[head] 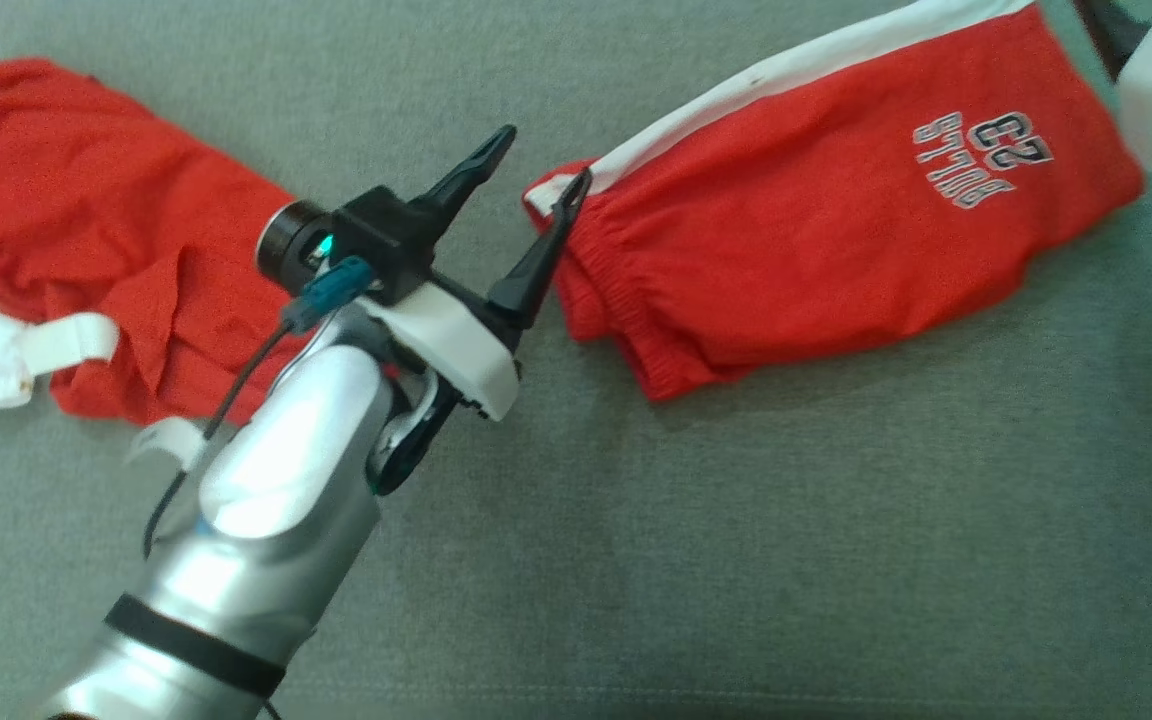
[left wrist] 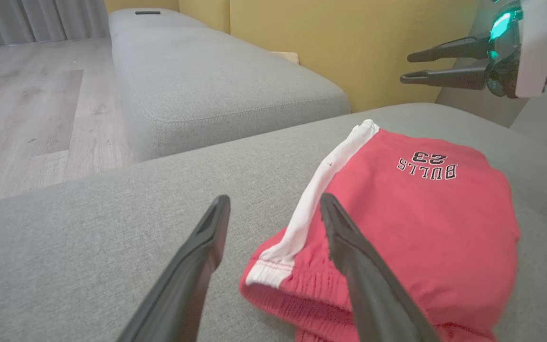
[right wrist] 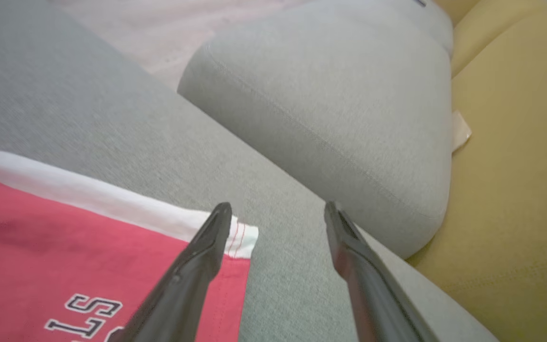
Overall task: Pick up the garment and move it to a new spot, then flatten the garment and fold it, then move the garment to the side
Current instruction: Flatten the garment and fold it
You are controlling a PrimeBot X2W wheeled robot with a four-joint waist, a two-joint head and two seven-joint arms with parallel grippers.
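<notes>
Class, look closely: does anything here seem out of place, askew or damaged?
The folded red fabric shorts with a white side stripe carry a small dark speck on that stripe. To their left, another red cloth garment lies crumpled.

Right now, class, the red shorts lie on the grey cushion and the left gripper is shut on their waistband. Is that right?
No. The left gripper is open, not shut: the left wrist view shows its jaws apart, astride the waistband corner. The red shorts do lie on the grey cushion.
</notes>
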